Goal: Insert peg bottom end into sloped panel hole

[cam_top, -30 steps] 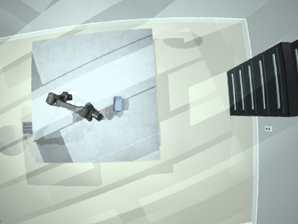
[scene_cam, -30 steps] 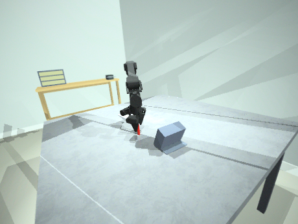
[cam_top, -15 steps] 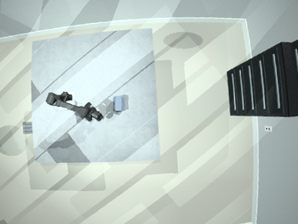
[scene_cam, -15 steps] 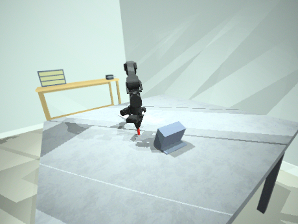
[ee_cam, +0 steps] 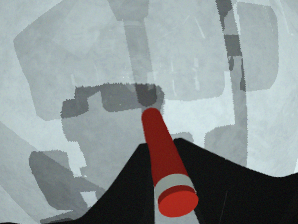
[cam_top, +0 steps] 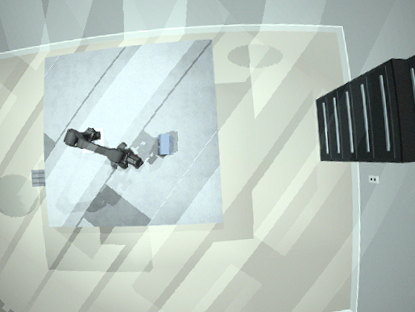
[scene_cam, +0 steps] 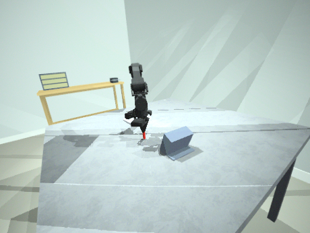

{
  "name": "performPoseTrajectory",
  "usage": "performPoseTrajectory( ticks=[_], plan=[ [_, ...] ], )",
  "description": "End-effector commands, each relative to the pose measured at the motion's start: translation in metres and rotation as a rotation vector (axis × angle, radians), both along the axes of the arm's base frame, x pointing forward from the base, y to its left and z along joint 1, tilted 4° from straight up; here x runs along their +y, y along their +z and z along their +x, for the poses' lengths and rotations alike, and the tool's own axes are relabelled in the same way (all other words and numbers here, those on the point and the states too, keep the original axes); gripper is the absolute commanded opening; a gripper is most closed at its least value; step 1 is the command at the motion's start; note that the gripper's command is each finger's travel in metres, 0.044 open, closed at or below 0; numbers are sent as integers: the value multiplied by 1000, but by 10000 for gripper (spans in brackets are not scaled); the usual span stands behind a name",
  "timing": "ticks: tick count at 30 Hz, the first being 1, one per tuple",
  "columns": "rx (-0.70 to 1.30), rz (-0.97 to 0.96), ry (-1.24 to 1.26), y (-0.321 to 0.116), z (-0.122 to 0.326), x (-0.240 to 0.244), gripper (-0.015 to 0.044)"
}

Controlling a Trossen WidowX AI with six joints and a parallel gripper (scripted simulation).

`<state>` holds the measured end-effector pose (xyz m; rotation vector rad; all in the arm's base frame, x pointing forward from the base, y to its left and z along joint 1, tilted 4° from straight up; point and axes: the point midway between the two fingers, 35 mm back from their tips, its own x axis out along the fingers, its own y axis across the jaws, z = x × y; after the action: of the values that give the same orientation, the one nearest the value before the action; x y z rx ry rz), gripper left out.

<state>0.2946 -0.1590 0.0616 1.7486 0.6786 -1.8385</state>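
Note:
The red peg (scene_cam: 144, 136) (ee_cam: 162, 142) is round, with a light grey band near its top end. It is roughly upright, its lower end at or very close to the table. My gripper (scene_cam: 143, 131) (ee_cam: 160, 148) is shut on the peg, the black fingers on either side of it. In the top view the arm hides most of the peg. The blue-grey block with the sloped panel (cam_top: 165, 144) (scene_cam: 178, 138) stands on the table a short way from the gripper, to its right in the top and exterior views. Its hole cannot be made out.
The grey table (cam_top: 191, 194) (scene_cam: 118, 209) carries the arm and the block. A wooden side table (scene_cam: 81, 87) stands behind, with a striped panel (scene_cam: 54, 81) on it. A black slatted unit (cam_top: 360, 121) stands beyond the table.

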Motion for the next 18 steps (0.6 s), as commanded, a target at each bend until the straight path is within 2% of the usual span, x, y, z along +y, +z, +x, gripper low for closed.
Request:
performPoseTrajectory(
  ticks=[1, 18],
  plan=[
    [-10, -7, 0, 16, 3, -1, 0],
    [-10, -10, 2, 71, 6, 2, 0]
  ],
)
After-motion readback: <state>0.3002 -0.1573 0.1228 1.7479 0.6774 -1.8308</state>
